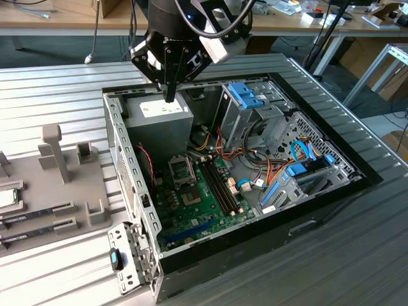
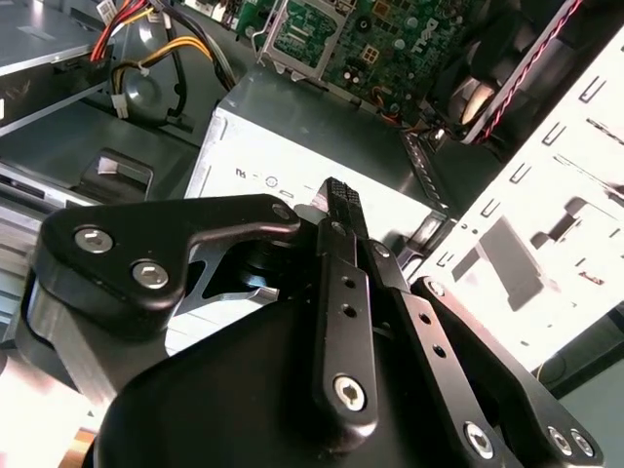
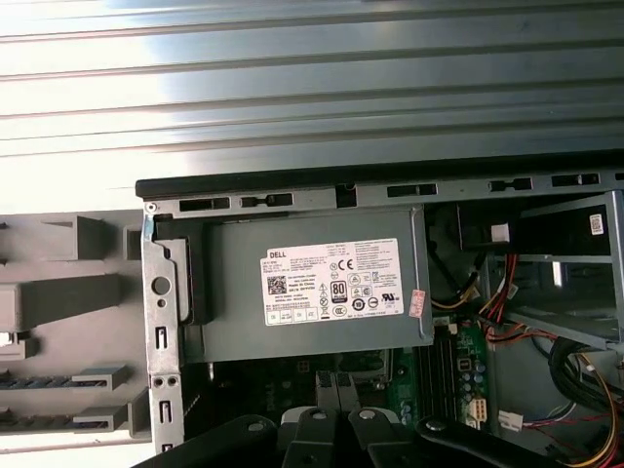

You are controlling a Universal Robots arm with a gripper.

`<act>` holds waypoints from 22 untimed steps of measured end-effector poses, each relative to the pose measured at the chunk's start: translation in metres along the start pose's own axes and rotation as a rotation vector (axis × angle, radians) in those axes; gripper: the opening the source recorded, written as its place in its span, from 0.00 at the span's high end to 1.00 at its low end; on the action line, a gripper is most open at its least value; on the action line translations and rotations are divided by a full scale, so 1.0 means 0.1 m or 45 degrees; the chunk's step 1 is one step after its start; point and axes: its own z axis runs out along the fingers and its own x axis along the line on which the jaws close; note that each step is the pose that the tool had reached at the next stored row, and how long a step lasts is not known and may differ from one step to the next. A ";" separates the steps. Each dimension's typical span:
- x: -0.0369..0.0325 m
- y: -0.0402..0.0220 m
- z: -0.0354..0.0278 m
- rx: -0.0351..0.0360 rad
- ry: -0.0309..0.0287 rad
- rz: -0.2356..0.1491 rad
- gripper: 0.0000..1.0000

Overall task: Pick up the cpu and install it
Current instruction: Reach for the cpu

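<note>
The black pincer (image 1: 170, 95), its fingers drawn together with nothing seen between them, hangs tip-down just above the grey metal power-supply box (image 1: 162, 121) in a corner of the open black-and-silver computer case (image 1: 131, 185). It is directly over that box's white printed label (image 3: 331, 283), which carries dense black text and small marks. The cpu (image 1: 6, 199), a small flat silvery square with a thin green rim, lies well apart from the pincer, outside the case towards the exterior view's left. It sits on a grey plastic holder (image 1: 44, 182) on the ribbed metal counter (image 1: 64, 83), just beside long dark memory sticks (image 1: 35, 214).
</note>
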 end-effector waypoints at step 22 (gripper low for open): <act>0.112 -0.008 -0.003 0.0000 0.0000 0.000 0.89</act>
